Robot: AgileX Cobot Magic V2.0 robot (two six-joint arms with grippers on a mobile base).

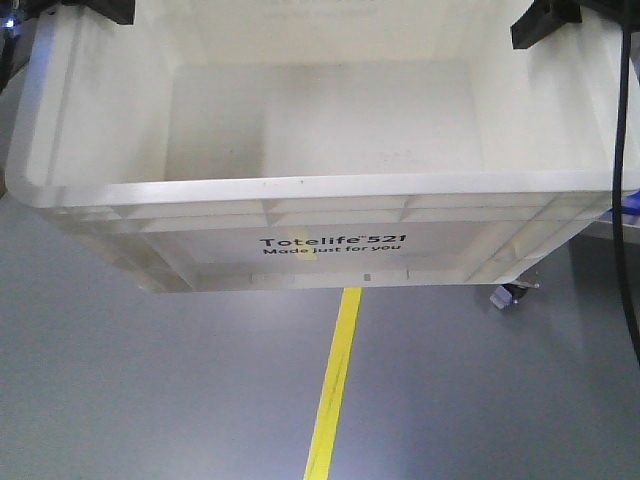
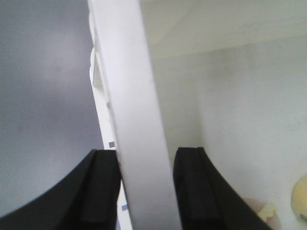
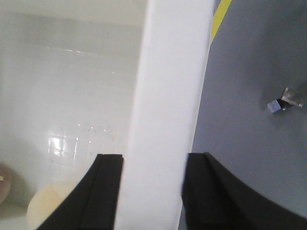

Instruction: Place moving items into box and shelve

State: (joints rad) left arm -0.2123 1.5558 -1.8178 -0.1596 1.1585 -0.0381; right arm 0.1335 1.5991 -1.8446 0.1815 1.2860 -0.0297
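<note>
The white box (image 1: 330,245), printed "Totelife 521", hangs above the grey floor, held at both short walls. My left gripper (image 1: 95,10) is shut on its left rim (image 2: 124,96), one finger (image 2: 103,191) outside and one inside. My right gripper (image 1: 545,22) is shut on the right rim (image 3: 172,72) in the same way. Inside on the bottom lie the moving items: a pale yellow lump (image 3: 48,206) and a pinkish-brown one (image 3: 4,184). The left wrist view shows them as slivers, pinkish-brown lump (image 2: 261,213) and yellow lump (image 2: 300,201). The front view hides them.
A yellow floor line (image 1: 335,390) runs under the box towards me. A caster wheel (image 1: 505,293) stands on the floor at the right, beyond the box. A black cable (image 1: 627,250) hangs down the right edge, beside a blue object (image 1: 630,200).
</note>
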